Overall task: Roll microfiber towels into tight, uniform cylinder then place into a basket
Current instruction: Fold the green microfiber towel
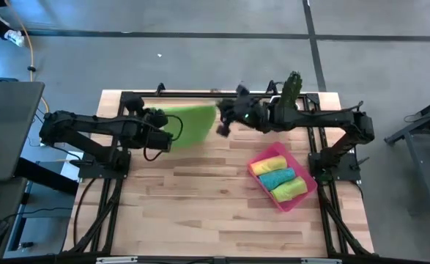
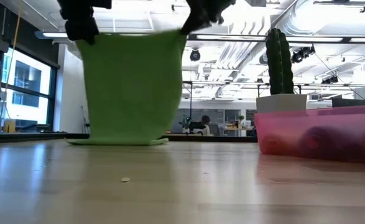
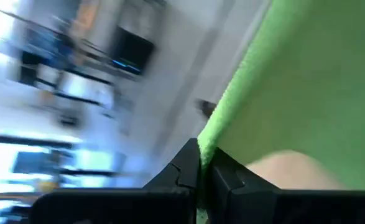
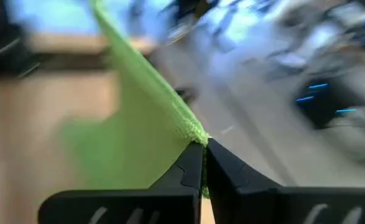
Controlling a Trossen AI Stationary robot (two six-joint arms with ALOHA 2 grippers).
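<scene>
Low view: left claw (image 2: 79, 28) and right claw (image 2: 198, 18) each clenched on an upper corner of the lime green towel (image 2: 129, 87), its hem touching the counter (image 2: 170, 186).

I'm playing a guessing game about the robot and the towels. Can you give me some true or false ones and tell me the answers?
1. Both grippers hold the same green towel. True: the left gripper and the right gripper each pinch a top corner.
2. The green towel hangs completely clear of the table. False: its bottom edge rests on the wood.
3. The basket is empty. False: three rolled towels lie in it, yellow, teal and lime.
4. A cactus stands behind the basket. True.
5. The basket is blue. False: it is pink-red.
</scene>
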